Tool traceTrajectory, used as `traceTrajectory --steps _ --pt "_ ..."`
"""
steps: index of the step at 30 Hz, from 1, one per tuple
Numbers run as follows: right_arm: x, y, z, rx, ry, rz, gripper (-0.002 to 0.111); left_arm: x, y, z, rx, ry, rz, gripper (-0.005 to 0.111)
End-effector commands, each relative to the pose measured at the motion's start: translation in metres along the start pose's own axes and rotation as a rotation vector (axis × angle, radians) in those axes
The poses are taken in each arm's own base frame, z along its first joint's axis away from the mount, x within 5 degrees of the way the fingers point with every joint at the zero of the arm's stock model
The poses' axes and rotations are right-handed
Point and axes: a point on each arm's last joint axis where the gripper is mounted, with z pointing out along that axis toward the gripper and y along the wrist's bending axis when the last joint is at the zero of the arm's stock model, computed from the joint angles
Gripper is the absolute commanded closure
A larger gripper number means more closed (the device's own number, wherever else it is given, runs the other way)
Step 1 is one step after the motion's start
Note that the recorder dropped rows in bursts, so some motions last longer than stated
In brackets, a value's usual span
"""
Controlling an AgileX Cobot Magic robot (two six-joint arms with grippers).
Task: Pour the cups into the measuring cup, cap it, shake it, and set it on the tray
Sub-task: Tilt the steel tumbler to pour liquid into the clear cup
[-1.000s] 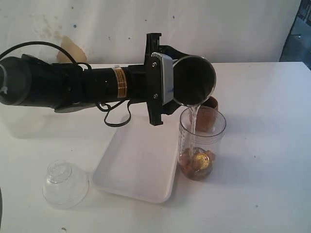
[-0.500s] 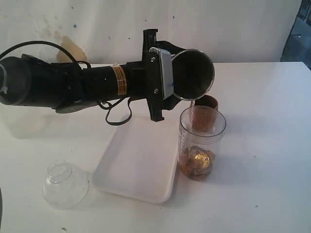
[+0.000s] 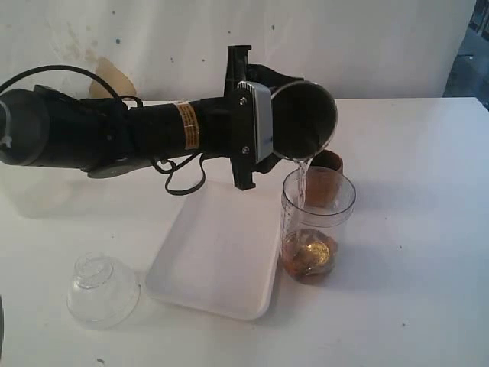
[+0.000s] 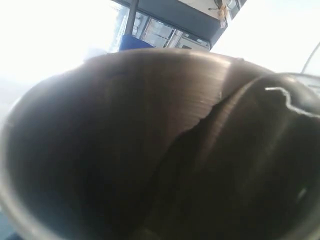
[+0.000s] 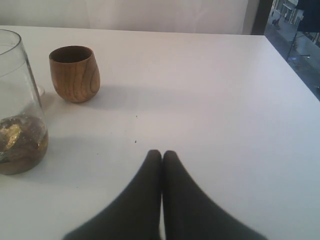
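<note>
Now, left to right.

1. The clear domed lid (image 3: 103, 289) lies alone on the white table (image 3: 428, 229), near the tray's front left corner.
2. Your left arm (image 3: 114, 134) comes in from the left edge. It is stretched almost level above the table, with the wrist rolled over.
3. The left gripper (image 3: 267, 126) is clamped across the body of the steel tumbler (image 3: 304, 122), one white pad facing the exterior camera.
4. The white tray (image 3: 218, 252) lies flat under the forearm. Its right edge is just beside the measuring cup.
5. The tumbler is tipped onto its side, held in the air above the measuring cup (image 3: 317, 222).
   - Its long axis is close to horizontal, and its mouth points toward the exterior camera and slightly down.
   - A thin clear stream (image 3: 301, 180) drops from the lower lip into the measuring cup.
   - The left wrist view shows mostly the tumbler's dark brushed interior (image 4: 150, 150).
6. The measuring cup stands upright on the table, long axis vertical, mouth up and uncapped. Brownish liquid with a gold glint sits at its bottom.
7. The wooden cup (image 5: 75, 73) stands upright, mouth up, just behind the measuring cup.
8. Your right gripper (image 5: 161, 155) has its fingers pressed together on nothing. It is over bare table, well apart from both cups.
</note>
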Motion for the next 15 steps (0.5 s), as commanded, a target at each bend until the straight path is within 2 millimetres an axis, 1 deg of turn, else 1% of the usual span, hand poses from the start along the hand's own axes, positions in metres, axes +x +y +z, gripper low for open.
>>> traceTrajectory --steps 1,5,15 --pt "0.001 -0.0002 -0.0001 0.004 -0.003 0.008 0.108 -0.0067 0.0128 -0.0009 -0.067 -0.033 0.018 0.107" --pt "0.001 -0.0002 -0.0001 0.004 -0.003 0.008 0.108 -0.0064 0.0129 -0.0009 -0.068 -0.028 0.068 0.107" --pt "0.001 -0.0002 -0.0001 0.004 -0.003 0.008 0.108 -0.0061 0.0133 -0.0009 -0.073 -0.023 0.113 0.107"
